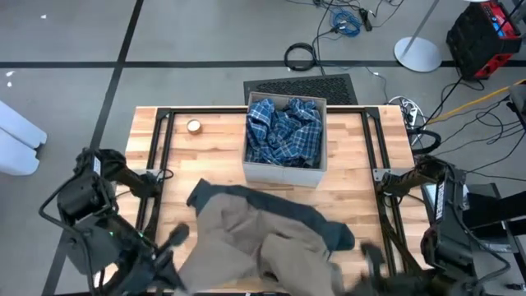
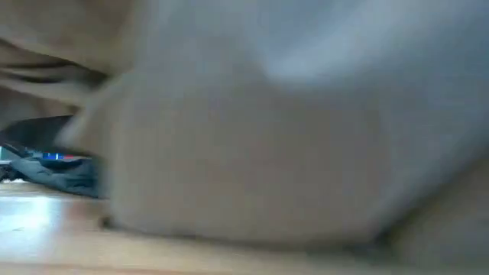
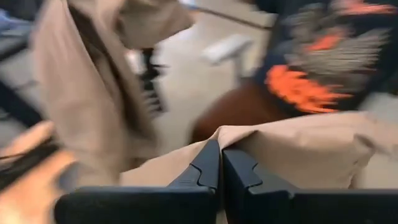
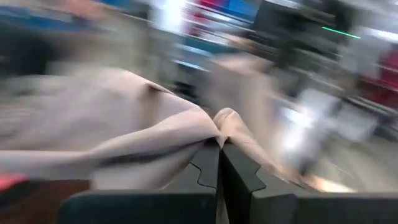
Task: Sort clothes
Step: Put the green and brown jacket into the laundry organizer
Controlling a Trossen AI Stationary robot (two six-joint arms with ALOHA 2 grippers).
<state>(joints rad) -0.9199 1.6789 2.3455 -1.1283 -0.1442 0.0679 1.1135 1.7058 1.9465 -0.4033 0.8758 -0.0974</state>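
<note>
Khaki tan garment [image 1: 246, 238] held up over worktop's [image 1: 345, 189] 6 o'clock edge, long axis running 9-to-3 between arms. Left gripper [image 3: 221, 149] and right gripper [image 4: 219, 144] each pinching one end, fingers clamped on cloth. Plaid shirt [image 1: 283, 131] sitting in box [image 1: 283, 174] at 12 o'clock.

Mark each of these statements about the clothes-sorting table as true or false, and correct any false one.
1. The blue-and-white plaid garment lies in the beige fabric box. True.
2. The khaki tan garment lies inside the box. False: it is held up over the wooden table, in front of the box.
3. The left gripper and the right gripper are both shut on the khaki tan garment. True.
4. The dark grey-green garment lies on top of the tan one. False: it shows from under it.
5. A roll of tape lies inside the box. False: it sits on the table beside it.
</note>
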